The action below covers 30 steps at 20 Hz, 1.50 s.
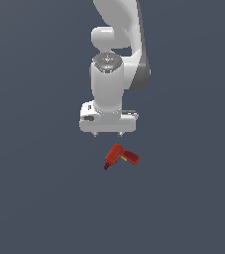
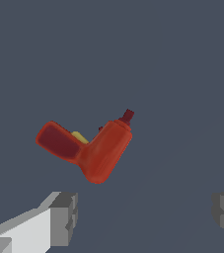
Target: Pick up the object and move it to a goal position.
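The object (image 1: 120, 157) is a small red drill-shaped item lying flat on the dark grey floor, its dark tip pointing toward the exterior view's lower left and its orange-tinged handle toward the right. In the wrist view the object (image 2: 91, 146) shows as an L shape with a yellow trigger patch. My gripper (image 1: 107, 134) hangs just above and slightly behind it, open and empty; only the short fingertips (image 1: 120, 134) show below the white hand. The wrist view shows the gripper (image 2: 145, 217) with its grey pads (image 2: 64, 217) spread wide, the object lying beyond them.
The white arm (image 1: 116, 49) rises above the hand to the frame's upper edge. A plain dark grey floor (image 1: 34, 198) surrounds the object on all sides.
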Motion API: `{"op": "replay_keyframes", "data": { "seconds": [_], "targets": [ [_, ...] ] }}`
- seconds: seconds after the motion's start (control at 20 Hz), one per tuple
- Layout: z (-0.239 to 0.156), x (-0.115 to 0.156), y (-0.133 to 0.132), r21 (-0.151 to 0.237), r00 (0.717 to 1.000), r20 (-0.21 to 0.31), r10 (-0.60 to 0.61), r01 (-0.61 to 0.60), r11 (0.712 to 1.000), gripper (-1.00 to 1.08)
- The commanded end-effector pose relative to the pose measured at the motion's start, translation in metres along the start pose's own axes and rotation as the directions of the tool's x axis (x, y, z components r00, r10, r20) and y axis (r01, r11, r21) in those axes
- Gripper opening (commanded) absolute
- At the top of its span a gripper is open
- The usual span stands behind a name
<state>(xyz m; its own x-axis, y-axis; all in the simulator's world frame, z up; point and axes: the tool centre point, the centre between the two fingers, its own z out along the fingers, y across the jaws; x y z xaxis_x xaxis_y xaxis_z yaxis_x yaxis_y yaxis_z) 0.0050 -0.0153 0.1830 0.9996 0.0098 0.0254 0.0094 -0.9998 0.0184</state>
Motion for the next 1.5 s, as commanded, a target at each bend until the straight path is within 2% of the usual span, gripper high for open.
{"op": "replay_keyframes", "data": {
  "seconds": [0.0, 0.85, 1.15, 1.45],
  "targets": [
    [0.0, 0.0, 0.0, 0.0, 1.0, 0.0, 0.0, 0.0, 1.0, 1.08],
    [0.007, -0.001, -0.002, 0.007, 1.0, 0.023, -0.014, 0.014, 1.0, 1.08],
    [0.019, 0.005, 0.001, 0.037, 0.997, 0.066, 0.03, -0.032, 0.999, 1.08],
    [0.038, 0.014, 0.005, 0.091, 0.985, 0.142, 0.098, -0.112, 0.99, 1.08]
  ]
}}
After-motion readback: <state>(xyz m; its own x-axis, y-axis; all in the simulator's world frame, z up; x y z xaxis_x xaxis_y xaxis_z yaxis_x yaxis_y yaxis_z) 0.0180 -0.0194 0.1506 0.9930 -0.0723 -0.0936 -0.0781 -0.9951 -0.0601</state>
